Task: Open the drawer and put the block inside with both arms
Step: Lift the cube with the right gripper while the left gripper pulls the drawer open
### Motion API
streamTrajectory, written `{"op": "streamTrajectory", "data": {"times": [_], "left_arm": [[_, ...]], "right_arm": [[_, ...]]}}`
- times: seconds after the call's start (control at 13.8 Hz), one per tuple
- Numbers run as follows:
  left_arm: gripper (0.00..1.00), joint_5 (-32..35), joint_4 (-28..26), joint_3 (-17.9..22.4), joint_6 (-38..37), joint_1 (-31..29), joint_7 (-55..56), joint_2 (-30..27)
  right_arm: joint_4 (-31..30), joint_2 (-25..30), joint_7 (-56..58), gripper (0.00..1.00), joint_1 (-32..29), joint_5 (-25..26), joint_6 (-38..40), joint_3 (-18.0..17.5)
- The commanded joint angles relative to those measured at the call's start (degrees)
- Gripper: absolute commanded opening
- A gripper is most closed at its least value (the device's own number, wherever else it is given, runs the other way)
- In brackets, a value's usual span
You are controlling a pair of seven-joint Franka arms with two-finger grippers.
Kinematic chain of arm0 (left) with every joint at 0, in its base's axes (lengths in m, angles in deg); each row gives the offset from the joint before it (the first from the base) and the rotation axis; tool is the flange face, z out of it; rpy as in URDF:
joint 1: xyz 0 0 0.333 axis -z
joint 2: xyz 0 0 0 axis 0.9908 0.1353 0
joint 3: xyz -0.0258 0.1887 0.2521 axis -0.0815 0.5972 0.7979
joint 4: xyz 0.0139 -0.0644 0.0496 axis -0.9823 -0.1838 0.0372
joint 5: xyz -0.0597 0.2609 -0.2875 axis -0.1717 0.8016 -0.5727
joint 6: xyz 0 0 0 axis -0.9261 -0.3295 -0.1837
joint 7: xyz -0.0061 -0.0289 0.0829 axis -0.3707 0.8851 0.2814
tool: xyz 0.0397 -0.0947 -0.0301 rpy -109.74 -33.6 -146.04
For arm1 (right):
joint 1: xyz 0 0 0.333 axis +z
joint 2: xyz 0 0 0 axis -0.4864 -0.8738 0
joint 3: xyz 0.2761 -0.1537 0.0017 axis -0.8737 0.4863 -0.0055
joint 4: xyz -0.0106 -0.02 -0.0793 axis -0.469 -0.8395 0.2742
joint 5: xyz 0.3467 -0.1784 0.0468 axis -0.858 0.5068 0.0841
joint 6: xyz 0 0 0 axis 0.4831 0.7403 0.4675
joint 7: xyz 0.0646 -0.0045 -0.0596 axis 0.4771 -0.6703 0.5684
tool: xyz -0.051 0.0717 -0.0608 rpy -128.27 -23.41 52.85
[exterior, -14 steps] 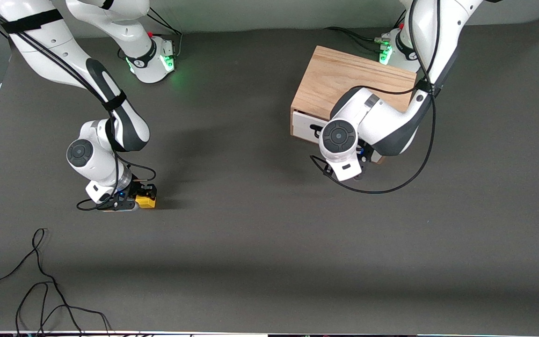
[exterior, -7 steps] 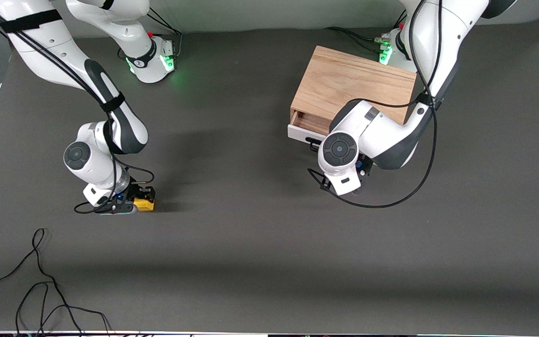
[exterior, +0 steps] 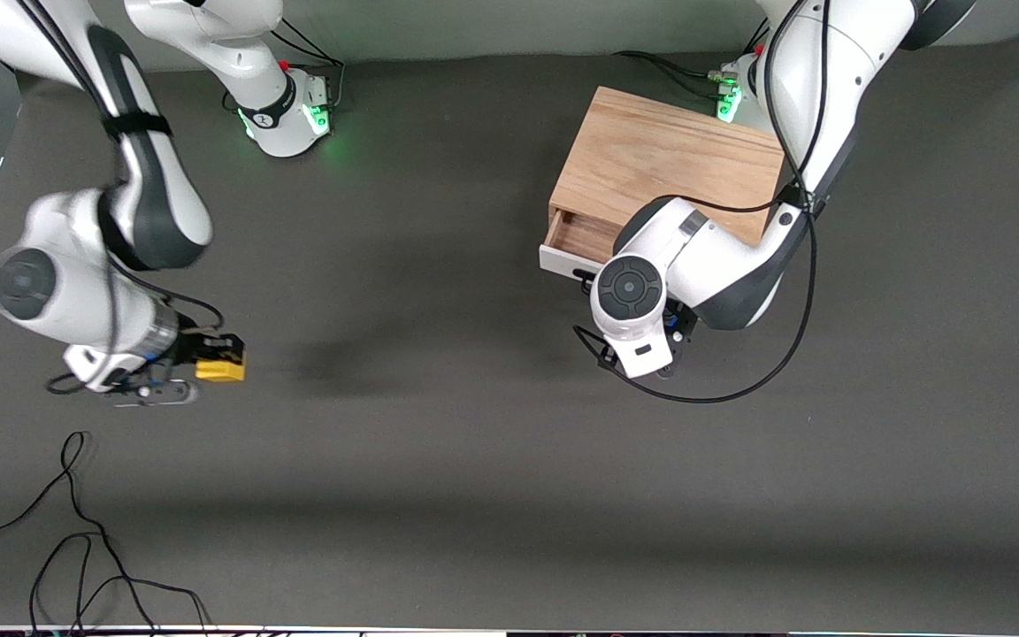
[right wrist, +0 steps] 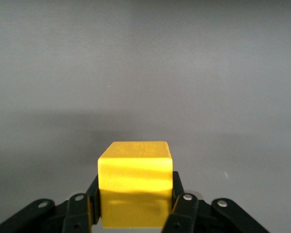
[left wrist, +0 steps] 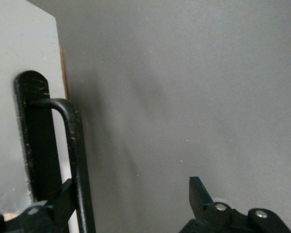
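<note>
The right claw is clamped on the block, holding it in the air over the bench at the right arm's end, well apart from the box. The left claw is spread wide in front of the drawer, one finger tucked under the handle, the other clear of it. The drawer is pulled partway out of the box.
</note>
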Motion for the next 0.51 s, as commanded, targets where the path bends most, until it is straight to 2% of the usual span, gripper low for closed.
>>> {"op": "streamTrajectory", "data": {"times": [0.0,0.29,0.44], "left_arm": [[1.0,2.14,4.79,0.52,5.33,1.2,0.77,3.56],[1.0,2.14,6.2,0.6,6.66,0.85,0.86,3.73],[1.0,2.06,7.34,2.18,6.66,1.11,0.86,3.91]], "right_arm": [[10.15,-0.72,1.08,0.27,0.36,0.25,11.19,0.27],[17.36,0.33,0.12,0.27,1.24,-0.46,19.99,-0.52],[20.7,0.42,-0.15,0.27,3.17,-0.46,22.72,-0.52]]}}
